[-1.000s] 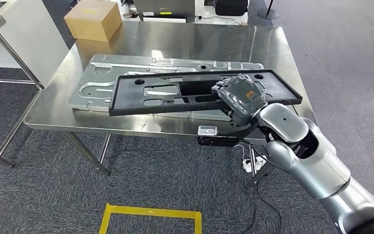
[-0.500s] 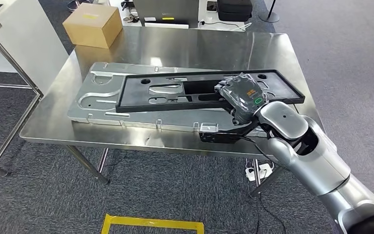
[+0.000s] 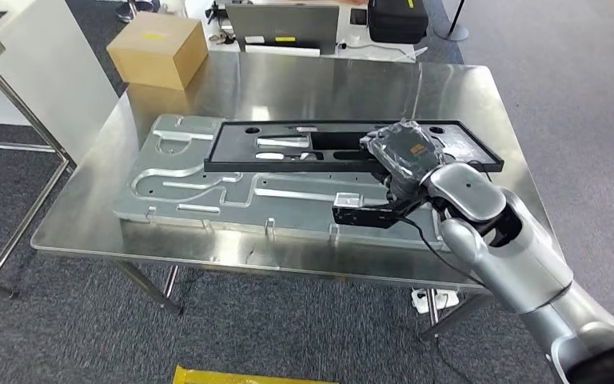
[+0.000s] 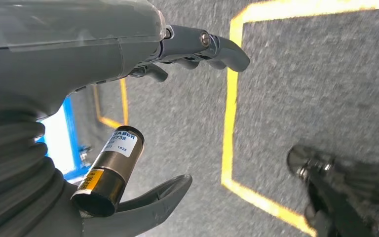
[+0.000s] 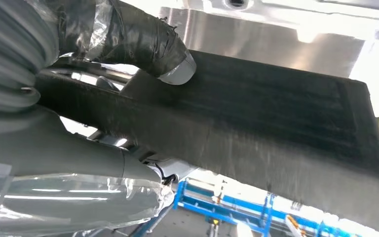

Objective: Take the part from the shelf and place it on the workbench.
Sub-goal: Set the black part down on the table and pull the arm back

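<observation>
Frame [image 3: 288, 148]: black, long, rigid, probably light; right hand [image 3: 404, 156] fingers grip its edge; left hand [image 4: 128, 74] fingers spread, empty.

1. Right arm [image 3: 496, 240] reached forward from lower right, elbow bent, wrist angled toward centre.
2. Right hand [image 3: 404, 156] gripped a black part [image 3: 288, 156], fingers [image 5: 148, 42] over its top face, thumb under.
3. Left hand [image 4: 143, 98] hung toward the floor, fingers apart, holding nothing.
</observation>
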